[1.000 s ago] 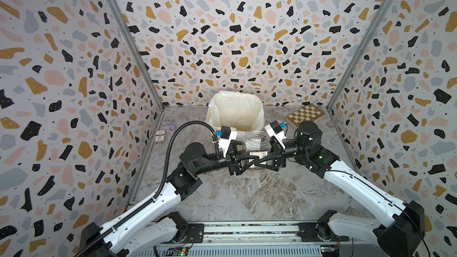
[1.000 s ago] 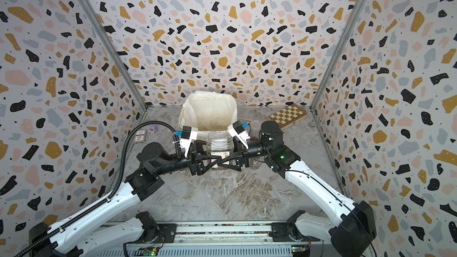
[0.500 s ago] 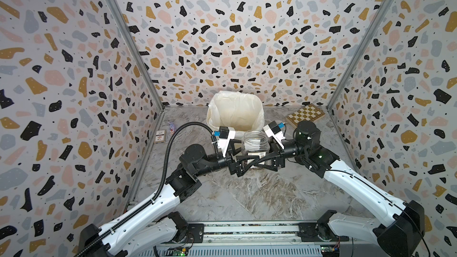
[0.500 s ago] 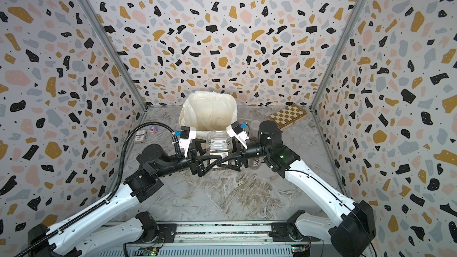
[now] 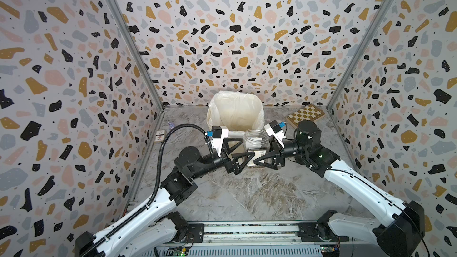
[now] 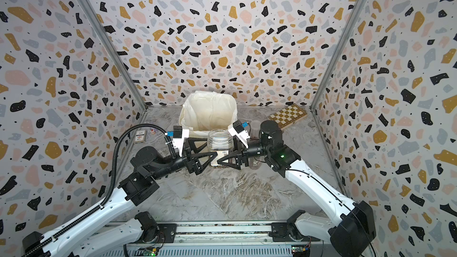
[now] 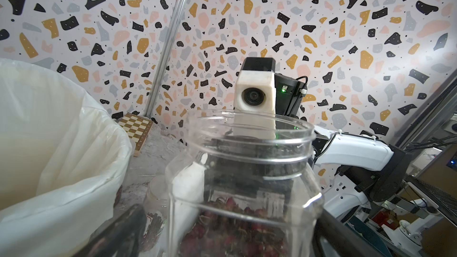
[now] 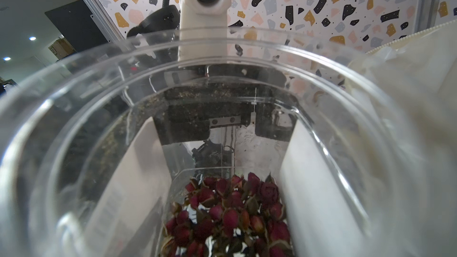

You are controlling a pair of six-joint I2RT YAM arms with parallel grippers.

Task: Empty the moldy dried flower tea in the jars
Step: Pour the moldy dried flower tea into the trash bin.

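A clear labelled jar (image 5: 256, 142) without a lid stands upright just in front of the bin, between my two grippers. A shallow layer of the moldy dried flower tea (image 8: 230, 216), dark red rosebuds, lies at its bottom. My left gripper (image 5: 247, 148) is open, with its black fingers (image 7: 118, 231) spread wide on either side of the jar (image 7: 242, 181) and gaps showing. From the opposite side my right gripper (image 5: 261, 153) is shut on the jar's lower half. A second, smaller jar (image 6: 254, 131) with reddish contents stands behind the right wrist.
The cream bin (image 5: 235, 114) lined with a white bag stands directly behind the jar, away from the back wall. A chessboard (image 5: 305, 117) lies in the back right corner. A small card box (image 5: 160, 136) sits by the left wall.
My left gripper has spread its fingers wide and let go of the jar. The right gripper has tightened a little on it. The jar has barely moved.
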